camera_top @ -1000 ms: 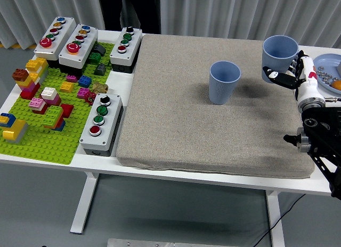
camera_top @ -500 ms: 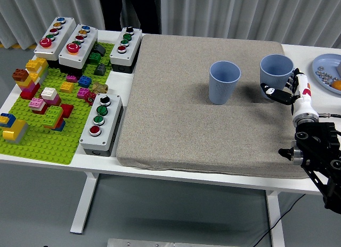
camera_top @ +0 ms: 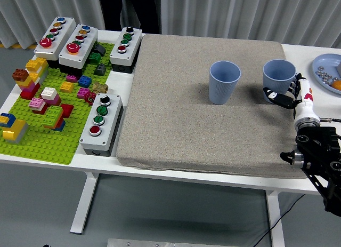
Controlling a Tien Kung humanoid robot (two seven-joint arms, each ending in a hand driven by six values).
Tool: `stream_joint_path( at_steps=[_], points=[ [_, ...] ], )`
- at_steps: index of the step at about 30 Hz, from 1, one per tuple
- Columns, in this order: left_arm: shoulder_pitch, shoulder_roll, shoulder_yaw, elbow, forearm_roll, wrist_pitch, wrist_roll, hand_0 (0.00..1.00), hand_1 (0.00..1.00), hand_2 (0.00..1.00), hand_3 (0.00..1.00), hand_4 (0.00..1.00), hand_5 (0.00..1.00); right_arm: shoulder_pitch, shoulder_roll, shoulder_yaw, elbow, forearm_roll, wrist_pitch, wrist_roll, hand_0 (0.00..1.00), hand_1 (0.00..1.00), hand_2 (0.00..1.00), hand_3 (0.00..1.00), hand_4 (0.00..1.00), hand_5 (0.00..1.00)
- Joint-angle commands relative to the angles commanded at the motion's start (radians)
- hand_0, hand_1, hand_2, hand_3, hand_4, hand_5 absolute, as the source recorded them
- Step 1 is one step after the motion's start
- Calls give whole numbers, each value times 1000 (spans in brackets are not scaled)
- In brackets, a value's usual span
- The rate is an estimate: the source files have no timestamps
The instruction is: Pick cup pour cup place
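Right hand [camera_top: 290, 93]: enters from lower right of the frame, fingers curled around the right blue cup [camera_top: 278, 78], which stands upright on the grey mat [camera_top: 202, 108] at right of centre. Contents not discernible.
Left blue cup [camera_top: 224, 82]: upright on the mat, centre of frame, apart from the first; interior not discernible.
Blue plate [camera_top: 326, 65]: right edge of frame, on the white table [camera_top: 48, 156]; holds small grey pieces and an orange item.
Green baseplate [camera_top: 37, 135] with bricks: left of frame.

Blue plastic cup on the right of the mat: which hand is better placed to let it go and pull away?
Right. The right hand is wrapped around that blue plastic cup; no left arm shows.
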Motion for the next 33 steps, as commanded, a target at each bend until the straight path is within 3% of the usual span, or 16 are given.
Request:
stream_joint_path(
  at_steps=[18,19,33],
  points=[
    [3,0,4,0,-4,1,-1,764,802,842,770,508,944,-4,1,6,3,-7,0,0,800,683,597,653,618,2],
    [4,0,5,0,-5,1,-1,765,802,842,770,508,945,-4,0,6,3,-9,0,-4,813,700,660,789,633,2],
    [8,0,12,0,-14,2,-2,765,802,842,770,508,947,-10,2,5,-3,6,0,-1,814,705,671,798,639,2]
  ],
)
